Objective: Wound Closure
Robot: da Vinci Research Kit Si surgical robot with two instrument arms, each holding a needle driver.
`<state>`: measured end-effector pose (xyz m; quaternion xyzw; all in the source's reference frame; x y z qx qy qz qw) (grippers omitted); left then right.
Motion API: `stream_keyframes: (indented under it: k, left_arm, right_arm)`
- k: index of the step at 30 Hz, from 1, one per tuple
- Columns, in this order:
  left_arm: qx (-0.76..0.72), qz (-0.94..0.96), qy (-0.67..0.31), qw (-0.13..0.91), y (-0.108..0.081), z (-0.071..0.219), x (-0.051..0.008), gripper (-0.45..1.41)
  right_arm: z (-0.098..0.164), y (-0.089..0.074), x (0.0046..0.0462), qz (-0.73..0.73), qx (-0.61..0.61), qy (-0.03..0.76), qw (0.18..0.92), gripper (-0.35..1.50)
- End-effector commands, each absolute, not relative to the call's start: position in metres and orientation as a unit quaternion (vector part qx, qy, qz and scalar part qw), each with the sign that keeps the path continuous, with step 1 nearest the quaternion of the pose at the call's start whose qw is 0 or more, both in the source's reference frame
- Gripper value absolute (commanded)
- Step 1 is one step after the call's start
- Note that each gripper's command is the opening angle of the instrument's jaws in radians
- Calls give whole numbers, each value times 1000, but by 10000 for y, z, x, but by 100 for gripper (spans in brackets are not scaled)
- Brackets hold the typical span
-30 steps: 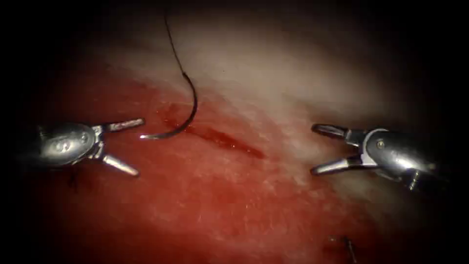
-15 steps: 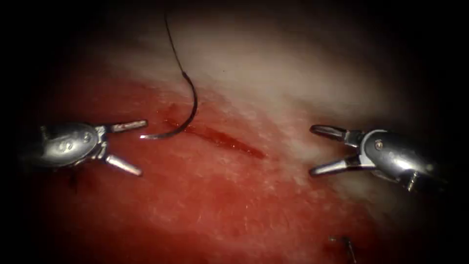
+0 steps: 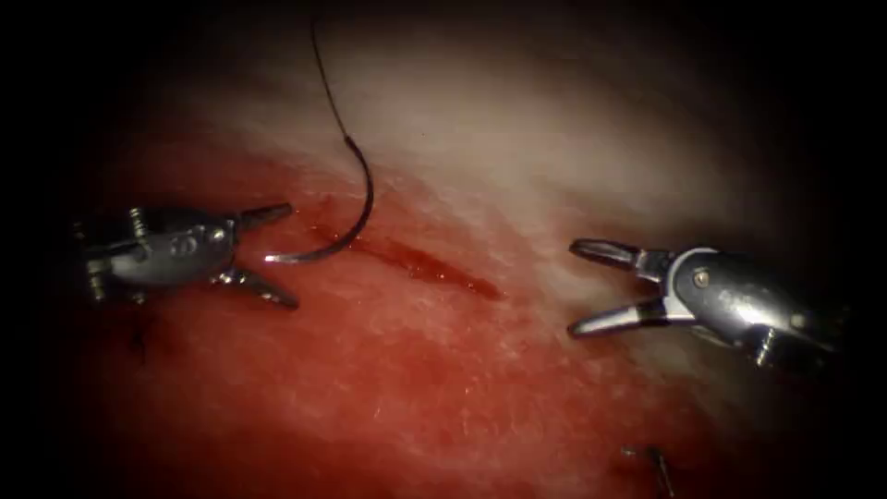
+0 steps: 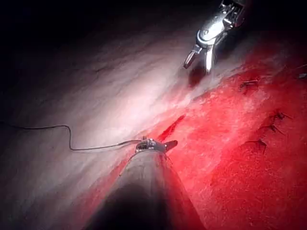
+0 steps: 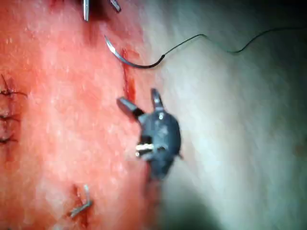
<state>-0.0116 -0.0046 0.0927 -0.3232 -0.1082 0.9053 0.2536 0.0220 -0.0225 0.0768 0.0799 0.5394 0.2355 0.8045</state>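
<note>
Needle [image 3: 349, 217] lies free on tissue [image 3: 443, 388], crossing the cut's [image 3: 434, 268] left end, tip just beside left claw [image 3: 274, 254], which is open, empty. Thread [image 3: 325, 79] trails up. Right claw [image 3: 591, 286] open, empty, well apart right of cut.

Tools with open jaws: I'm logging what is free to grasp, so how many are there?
2. The left tool sits left of the cut, jaws open around the needle tip. The right tool sits right of it, holding nothing.
</note>
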Motion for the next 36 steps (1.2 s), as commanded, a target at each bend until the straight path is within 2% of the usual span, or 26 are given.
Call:
stream_keyframes:
  k: [1, 7, 11, 14, 22, 36]
  left_arm:
    - [-308, 911, -110, 252, -44, 935, -123, 51]
    - [-271, 919, -134, 254, -41, 937, -135, 32]
    - [-253, 922, -146, 254, -37, 939, -143, 32]
    - [-243, 924, -149, 254, -33, 946, -153, 25]
    - [-220, 930, -153, 252, -35, 967, -163, 35]
    - [-182, 936, -145, 263, -30, 999, -158, 39]
  right_arm:
    - [773, -224, 229, 235, 80, 541, 804, 99]
    - [773, -225, 229, 234, 80, 540, 805, 99]
    - [773, -225, 230, 234, 80, 539, 805, 99]
    - [774, -226, 232, 233, 81, 537, 807, 99]
    - [774, -228, 234, 232, 82, 535, 808, 99]
    - [774, -229, 235, 230, 84, 532, 810, 99]
